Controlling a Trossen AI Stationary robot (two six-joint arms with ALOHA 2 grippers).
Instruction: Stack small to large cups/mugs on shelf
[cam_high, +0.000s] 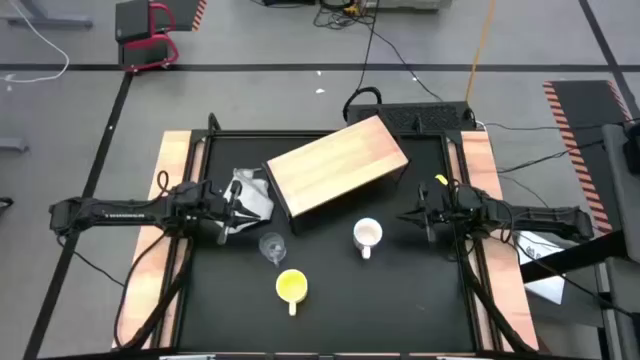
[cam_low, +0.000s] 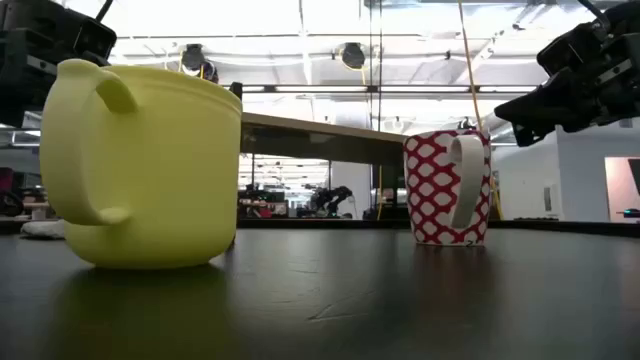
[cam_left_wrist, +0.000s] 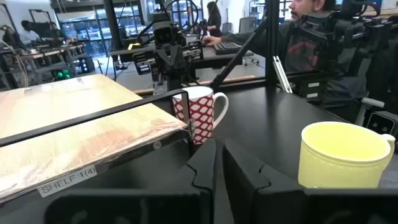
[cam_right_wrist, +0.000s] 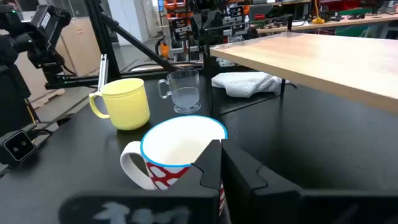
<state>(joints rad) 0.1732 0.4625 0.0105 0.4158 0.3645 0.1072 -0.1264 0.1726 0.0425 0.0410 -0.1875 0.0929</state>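
Cups stand on the black counter (cam_high: 330, 310) before the shelf (cam_high: 335, 165): glass cup (cam_high: 272, 247), yellow mug (cam_high: 291, 286), white mug (cam_high: 367, 236). We see left gripper (cam_high: 228, 208) and right gripper (cam_high: 420, 213) with jaws together, holding nothing.

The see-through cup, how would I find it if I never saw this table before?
Start at the big wooden shelf in the middle of the black table. Just in front of its left end, near the crumpled white cloth, stands the glass cup. It is the only clear one: the yellow mug and the white mug with red pattern are solid-coloured and bigger.
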